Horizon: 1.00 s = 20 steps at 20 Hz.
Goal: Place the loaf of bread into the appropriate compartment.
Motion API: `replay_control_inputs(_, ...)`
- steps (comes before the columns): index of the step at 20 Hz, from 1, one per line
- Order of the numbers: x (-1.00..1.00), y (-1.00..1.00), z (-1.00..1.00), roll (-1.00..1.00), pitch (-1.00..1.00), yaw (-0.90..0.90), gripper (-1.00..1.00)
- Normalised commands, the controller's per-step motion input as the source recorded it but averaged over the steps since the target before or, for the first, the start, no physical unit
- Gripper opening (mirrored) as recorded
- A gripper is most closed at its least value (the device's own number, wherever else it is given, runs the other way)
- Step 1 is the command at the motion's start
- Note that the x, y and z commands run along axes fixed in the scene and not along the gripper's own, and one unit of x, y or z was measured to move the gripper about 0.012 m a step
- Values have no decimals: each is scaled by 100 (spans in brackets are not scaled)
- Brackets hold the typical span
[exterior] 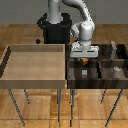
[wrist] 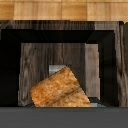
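The loaf of bread (wrist: 60, 91) is a tan, crusty lump that hangs tilted close under the wrist camera. In the exterior view the loaf of bread (exterior: 86, 59) shows as a small orange-brown speck at the tips of my gripper (exterior: 84, 56), which looks shut on it. The gripper is low over the left part of the dark brown four-part bin (exterior: 75, 75). Directly below the loaf is the compartment (wrist: 35, 65) holding a small grey block (wrist: 54, 69), partly covered by the bread. That grey block (exterior: 84, 72) lies in the front-left section. My fingers are hidden in the wrist view.
A large pale wooden tray (exterior: 35, 62) on thin legs stands at the exterior view's left, edge to edge with the bin. A whitish round item (exterior: 116, 70) lies in the bin's right front section. The robot's dark base (exterior: 54, 27) stands behind.
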Motion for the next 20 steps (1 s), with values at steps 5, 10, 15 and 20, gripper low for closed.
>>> replay_control_inputs(5,0,0,0,0,0,0,-100)
replay_control_inputs(10,0,0,0,0,0,0,-100)
replay_control_inputs(15,0,0,0,0,0,0,100)
replay_control_inputs(20,0,0,0,0,0,0,100)
